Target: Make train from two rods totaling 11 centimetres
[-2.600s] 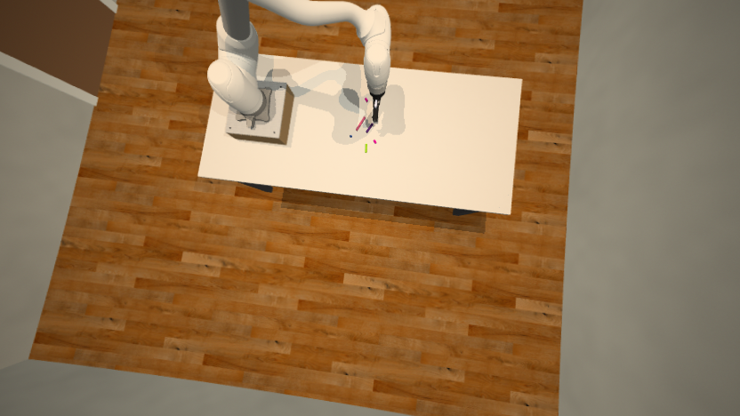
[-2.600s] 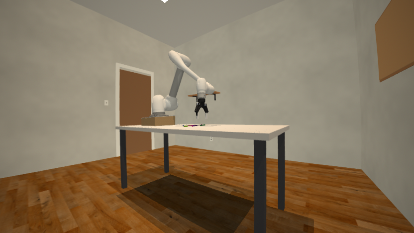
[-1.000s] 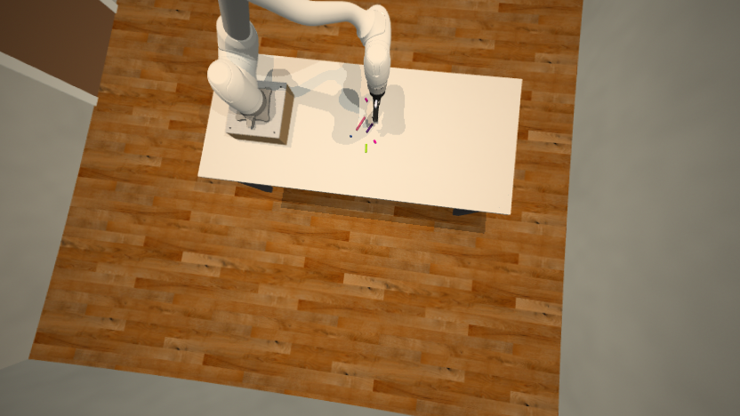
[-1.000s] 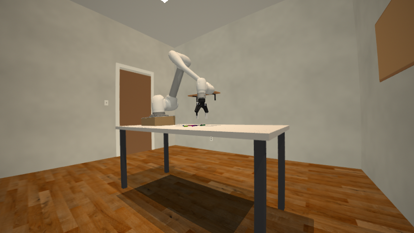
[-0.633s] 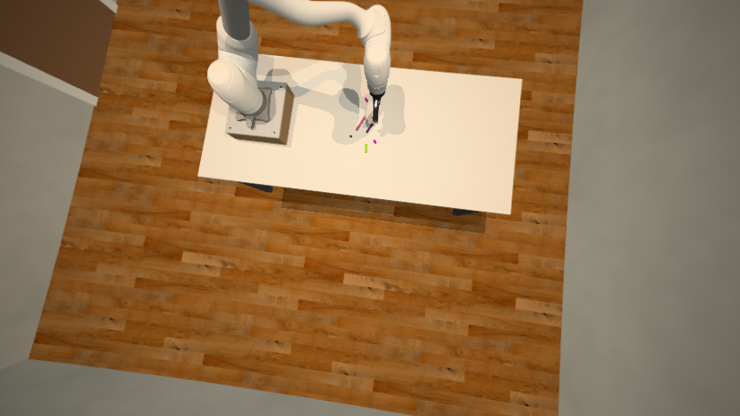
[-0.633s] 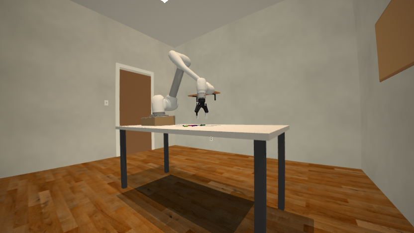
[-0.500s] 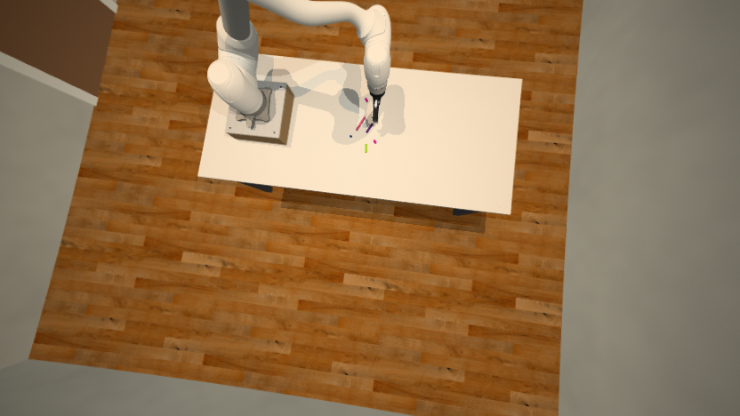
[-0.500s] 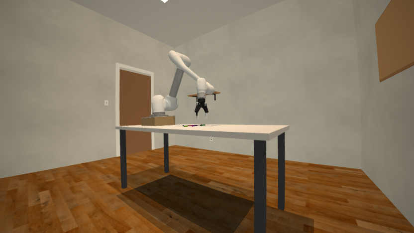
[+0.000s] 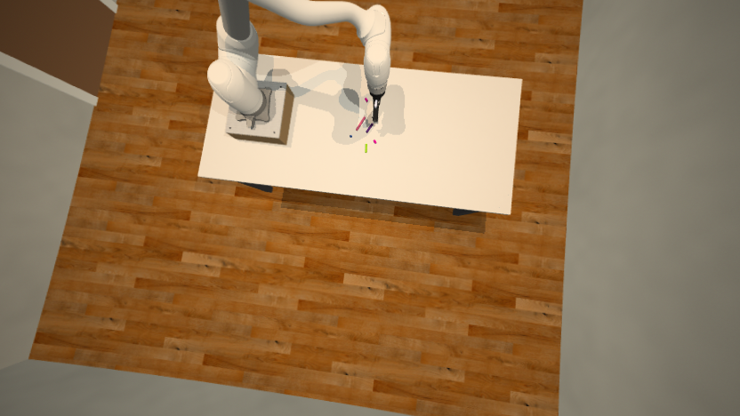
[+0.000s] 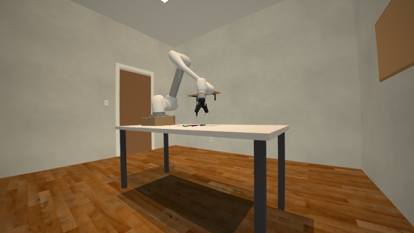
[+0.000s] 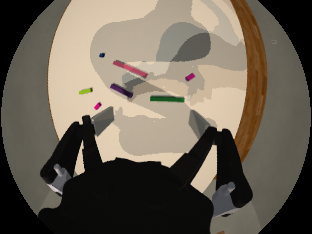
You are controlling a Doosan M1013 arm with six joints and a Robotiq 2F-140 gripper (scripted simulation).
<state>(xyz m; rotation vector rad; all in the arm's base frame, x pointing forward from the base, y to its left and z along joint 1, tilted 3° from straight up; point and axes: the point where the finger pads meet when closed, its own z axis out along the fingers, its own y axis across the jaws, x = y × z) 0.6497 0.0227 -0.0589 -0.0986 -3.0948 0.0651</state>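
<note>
Above the white rectangular table (image 9: 445,140) (image 10: 231,130), the black two-fingered gripper (image 9: 375,108) (image 10: 201,117) (image 11: 150,114) hangs with its jaws spread wide and nothing between them. On the tabletop, the long green rod (image 11: 167,99), the purple rod (image 9: 369,128) (image 11: 121,90), the long pink rod (image 9: 360,124) (image 11: 130,69), the short lime rod (image 9: 365,148) (image 11: 86,91), two small magenta rods and a tiny blue rod (image 9: 350,136) (image 11: 102,55) lie apart, unaligned.

No visible change.
Top and exterior views compared with earlier ones; I can make out no shift anywhere.
</note>
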